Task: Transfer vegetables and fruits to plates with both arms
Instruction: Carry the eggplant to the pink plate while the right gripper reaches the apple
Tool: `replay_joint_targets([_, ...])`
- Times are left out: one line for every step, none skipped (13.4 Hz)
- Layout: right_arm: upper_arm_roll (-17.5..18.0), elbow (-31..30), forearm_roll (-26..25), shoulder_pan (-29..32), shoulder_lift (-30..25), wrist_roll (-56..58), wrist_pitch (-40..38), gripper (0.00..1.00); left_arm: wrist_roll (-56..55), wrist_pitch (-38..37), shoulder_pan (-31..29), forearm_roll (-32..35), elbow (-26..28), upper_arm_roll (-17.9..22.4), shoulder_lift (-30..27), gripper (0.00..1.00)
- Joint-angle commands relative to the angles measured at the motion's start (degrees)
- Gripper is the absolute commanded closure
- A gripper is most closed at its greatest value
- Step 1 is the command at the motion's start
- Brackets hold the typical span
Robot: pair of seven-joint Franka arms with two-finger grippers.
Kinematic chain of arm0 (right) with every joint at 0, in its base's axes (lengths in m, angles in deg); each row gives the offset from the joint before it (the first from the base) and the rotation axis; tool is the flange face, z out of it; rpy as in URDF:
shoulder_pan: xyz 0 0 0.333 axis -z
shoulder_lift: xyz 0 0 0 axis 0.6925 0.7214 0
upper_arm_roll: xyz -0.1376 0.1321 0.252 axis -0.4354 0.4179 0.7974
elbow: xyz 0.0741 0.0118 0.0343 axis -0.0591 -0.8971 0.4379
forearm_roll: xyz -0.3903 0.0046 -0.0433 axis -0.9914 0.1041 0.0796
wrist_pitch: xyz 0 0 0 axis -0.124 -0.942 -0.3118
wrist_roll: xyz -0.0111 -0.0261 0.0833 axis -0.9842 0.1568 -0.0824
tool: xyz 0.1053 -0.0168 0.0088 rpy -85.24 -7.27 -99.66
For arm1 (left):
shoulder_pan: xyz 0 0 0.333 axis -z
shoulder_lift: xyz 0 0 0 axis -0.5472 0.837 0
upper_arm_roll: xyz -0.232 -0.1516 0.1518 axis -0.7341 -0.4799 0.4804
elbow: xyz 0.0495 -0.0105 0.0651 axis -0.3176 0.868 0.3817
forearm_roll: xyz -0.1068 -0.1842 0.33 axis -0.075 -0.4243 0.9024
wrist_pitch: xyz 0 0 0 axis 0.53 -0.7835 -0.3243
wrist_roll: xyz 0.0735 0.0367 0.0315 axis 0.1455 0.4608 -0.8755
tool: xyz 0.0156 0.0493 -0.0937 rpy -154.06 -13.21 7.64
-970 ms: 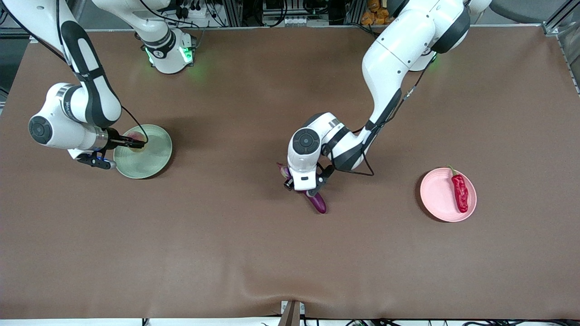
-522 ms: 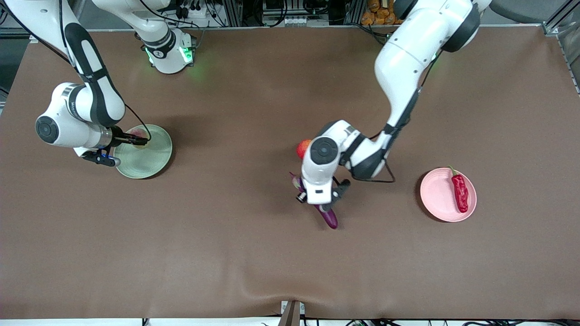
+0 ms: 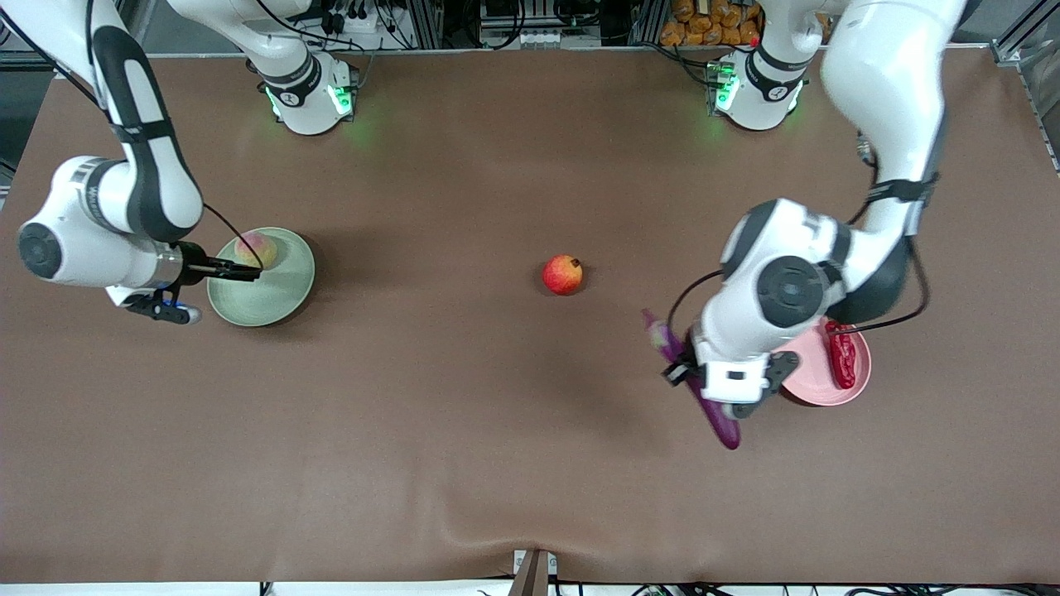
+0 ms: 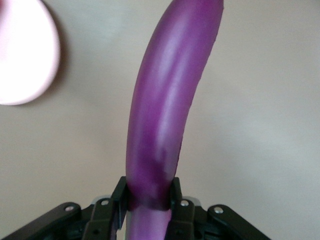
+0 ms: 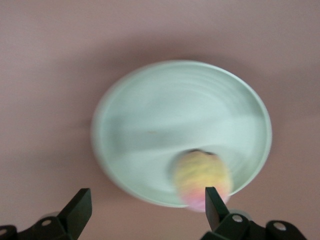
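Eggplant [image 3: 719, 420] first, since it's closest to where I'm standing: long, slim, glossy purple, hanging in the air in the left gripper [image 3: 710, 396], which is clamped across it partway along, just beside the pale pink plate [image 3: 805, 382] toward the left arm's end of the table. From the wrist view you can see the black fingers [image 4: 120, 196] pinching the curved body, most of its length sticking out free. My guess is it's light but slick, and a grip this far off its middle could let it swing or slide, so closer to the middle looks like the safer hold. That pink plate is matte, round and shallow, and the red chili pepper [image 3: 843, 354] already lies on it, shiny and wrinkly with the arm covering part of it. A bit farther out, mid-table, the pomegranate [image 3: 562, 274] sits alone on the brown mat [image 3: 431, 430], round and smooth with a little dark crown; I'd bet it rolls if nudged, so pinch it across its widest part. Over at the right arm's end, the peach [image 3: 255, 247] rests in the pale green plate [image 3: 281, 291], near its rim. The right gripper [image 3: 242, 271] hovers over that plate with its jaws spread wide, holding nothing.
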Motion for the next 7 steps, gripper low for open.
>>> replay_joint_targets([0.06, 7.02, 5.73, -2.72, 1.13, -4.87, -5.45, 0.0, 10.88, -4.37, -7.22, -1.0, 8.29, -1.6, -3.33, 1.0])
replay_joint_targets([0.15, 7.64, 7.57, -4.56, 1.4, -8.99, -5.11, 0.0, 14.93, -4.38, -9.95, -1.0, 10.93, -1.6, -3.77, 1.0])
replay_joint_targets([0.15, 9.13, 8.81, -6.66, 2.01, -13.82, -5.11, 0.0, 17.58, -3.95, -12.24, -0.91, 13.39, -1.6, -3.94, 1.0])
replay_joint_targets([0.24, 10.97, 9.52, -8.77, 2.63, -19.35, -5.37, 0.0, 18.65, -3.86, -13.74, -0.48, 15.07, -1.6, -3.77, 1.0])
replay_joint_targets([0.67, 12.55, 11.61, -11.23, 3.33, -25.23, -5.28, 0.0, 19.79, -3.77, -15.06, -0.21, 16.22, -1.6, -3.68, 1.0])
replay_joint_targets([1.03, 14.48, 15.03, -13.43, 4.47, -30.51, -5.11, 0.0, 21.37, -3.77, -16.03, -0.21, 17.01, -1.51, -3.42, 1.0])
replay_joint_targets([1.12, 16.24, 18.37, -15.71, 6.05, -35.53, -4.84, 0.0, 22.69, -3.33, -17.26, -0.21, 17.63, -1.51, -3.07, 1.0])
